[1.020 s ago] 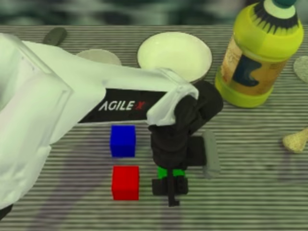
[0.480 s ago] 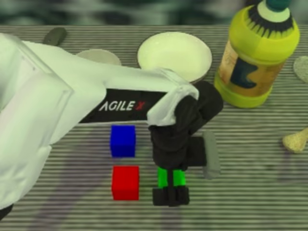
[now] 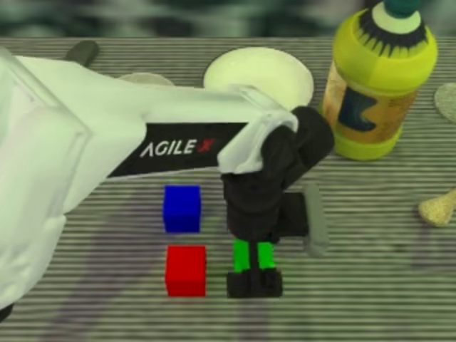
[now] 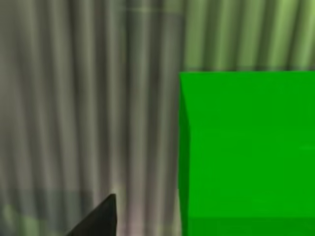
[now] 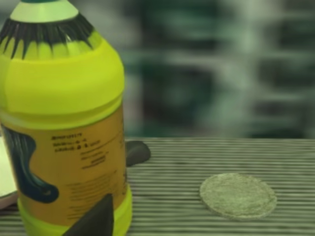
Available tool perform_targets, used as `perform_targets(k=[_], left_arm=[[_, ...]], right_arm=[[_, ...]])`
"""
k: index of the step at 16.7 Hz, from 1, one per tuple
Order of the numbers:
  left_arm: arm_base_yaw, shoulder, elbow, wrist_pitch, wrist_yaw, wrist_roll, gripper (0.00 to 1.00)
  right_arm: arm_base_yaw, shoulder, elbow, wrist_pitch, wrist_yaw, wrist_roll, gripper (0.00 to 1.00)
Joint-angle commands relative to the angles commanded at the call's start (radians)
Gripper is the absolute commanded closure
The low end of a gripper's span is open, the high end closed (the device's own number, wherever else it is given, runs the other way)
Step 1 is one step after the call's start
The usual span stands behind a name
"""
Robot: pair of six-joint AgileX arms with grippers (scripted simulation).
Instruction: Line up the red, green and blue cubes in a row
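Three cubes are sitting on the striped table point(image 3: 385, 285), one of each colour, all plain and equal in size. Nearest the front edge, the red cube point(image 3: 186, 270) is lying left of the green cube point(image 3: 254, 255), the two roughly level and apart. The blue cube point(image 3: 182, 208) is sitting just behind the red one, a narrow gap between them.

The left gripper point(image 3: 254, 283) is hanging over the green cube, covering its front edge; its fingers are standing apart, not clamping the cube. In the left wrist view the green cube point(image 4: 246, 152) is filling much of the frame, resting flat on the table.

Farther back, two white bowls are standing behind the arm, nothing showing inside them. One yellow bottle point(image 3: 377, 78) with a dark-ringed neck is standing upright to the bowls' right. A flat round disc point(image 5: 238, 195) is lying beyond the bottle, near the right edge.

The right arm is parked out of the top view; I cannot tell how its gripper stands.
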Motion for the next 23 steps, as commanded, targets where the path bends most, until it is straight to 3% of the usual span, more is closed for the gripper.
perform_targets(k=[5,10,13,18,23], left_arm=[[0.013,-0.063,0.095,-0.162,0.000,-0.003,0.00],[0.009,-0.064,0.098,-0.166,0.000,-0.005,0.00],[0.024,-0.056,0.108,-0.167,-0.001,-0.070,0.00],[0.097,-0.028,0.133,-0.173,0.000,-0.357,0.00],[0.199,0.003,0.145,-0.182,0.007,-0.772,0.00]], right_arm=[[0.000,0.000,0.000,0.000,0.000,0.000,0.00],[0.000,0.000,0.000,0.000,0.000,0.000,0.00],[0.000,0.000,0.000,0.000,0.000,0.000,0.00],[0.000,0.000,0.000,0.000,0.000,0.000,0.00],[0.000,0.000,0.000,0.000,0.000,0.000,0.00]])
